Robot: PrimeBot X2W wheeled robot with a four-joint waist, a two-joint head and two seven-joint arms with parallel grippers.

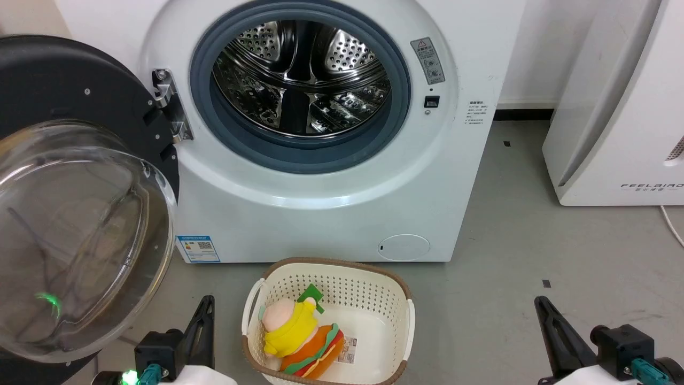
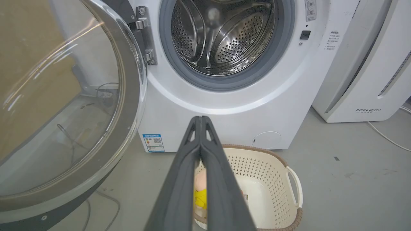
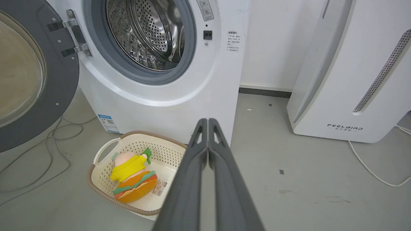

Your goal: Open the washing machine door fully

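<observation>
While the washing machine door [image 1: 80, 203] stands swung wide at left, partly cropped, a basket [image 1: 363, 291] holding a toy [image 1: 302, 334] sits lower centre; my left pincer [image 2: 200, 123] and right pincer [image 3: 208, 124] are closed, empty.

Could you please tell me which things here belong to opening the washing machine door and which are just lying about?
Belonging to the job:
washing machine door, already swung open
washing machine
left tool, shut
right tool, shut

Just lying about:
laundry basket
plush toy inside it
FEELBIRD appliance
floor cables
</observation>
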